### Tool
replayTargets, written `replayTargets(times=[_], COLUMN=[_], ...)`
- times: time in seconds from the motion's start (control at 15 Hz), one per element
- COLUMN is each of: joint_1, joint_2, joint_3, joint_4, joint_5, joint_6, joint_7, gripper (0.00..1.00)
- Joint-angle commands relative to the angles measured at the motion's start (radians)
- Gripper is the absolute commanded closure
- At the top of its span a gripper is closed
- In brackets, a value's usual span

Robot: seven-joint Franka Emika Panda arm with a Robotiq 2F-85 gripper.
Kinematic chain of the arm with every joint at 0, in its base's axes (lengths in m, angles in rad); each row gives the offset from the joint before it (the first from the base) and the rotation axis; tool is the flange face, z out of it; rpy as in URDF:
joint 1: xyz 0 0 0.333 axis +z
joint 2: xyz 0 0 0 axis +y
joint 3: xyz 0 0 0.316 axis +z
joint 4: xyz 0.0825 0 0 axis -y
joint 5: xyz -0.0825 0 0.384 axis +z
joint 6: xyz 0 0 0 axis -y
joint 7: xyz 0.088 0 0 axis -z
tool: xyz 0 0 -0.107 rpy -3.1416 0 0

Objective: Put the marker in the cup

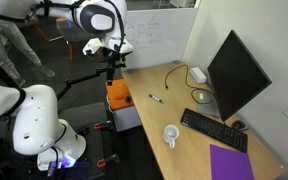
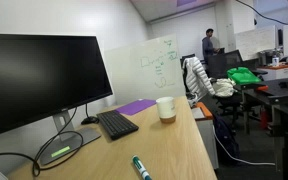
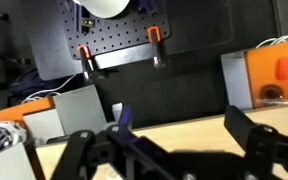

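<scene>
Gripper [image 3: 162,140]: seen in the wrist view with its two dark fingers [image 3: 252,135] spread wide apart; nothing is held between them.
Gripper position: in an exterior view it [image 1: 110,66] is held above the far edge of the desk [image 1: 154,120], over the orange box [image 1: 117,96], well apart from both task items.
Marker [image 1: 156,98]: found lying flat on the bare wood, out in the open middle of the desk; in an exterior view [image 2: 142,168] it is seen close to the camera, with a green end (the cap, as far as can be told).
Cup [image 1: 171,134]: white, standing upright near the desk's front edge, just beside the keyboard [image 1: 214,130]; the handle is made out clearly. It is also seen in an exterior view [image 2: 165,109], well apart from the marker.
Monitor [image 1: 234,75]: dark screen, placed behind the keyboard.
Purple pad [image 1: 231,162]: laid flat at the desk corner, beyond the keyboard from the marker.
Wrist view background: a black perforated panel [image 3: 114,40] is seen above a strip of desk edge.
Task state: the marker is not yet in the cup.
</scene>
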Motion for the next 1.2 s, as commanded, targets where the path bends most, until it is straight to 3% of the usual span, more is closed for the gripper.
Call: replayTargets(times=[0.0,0.8,1.0,1.13], joint_1=[0.014,0.014,-0.003,-0.043], joint_2=[0.004,0.004,0.113,0.210], joint_3=[-0.012,-0.012,-0.025,-0.014], joint_4=[0.001,0.001,0.063,0.127], joint_5=[-0.007,-0.007,-0.016,-0.002], joint_6=[0.000,0.000,0.044,0.089], joint_7=[0.007,0.007,-0.025,0.105], gripper=[0.00,0.00,0.00,0.00])
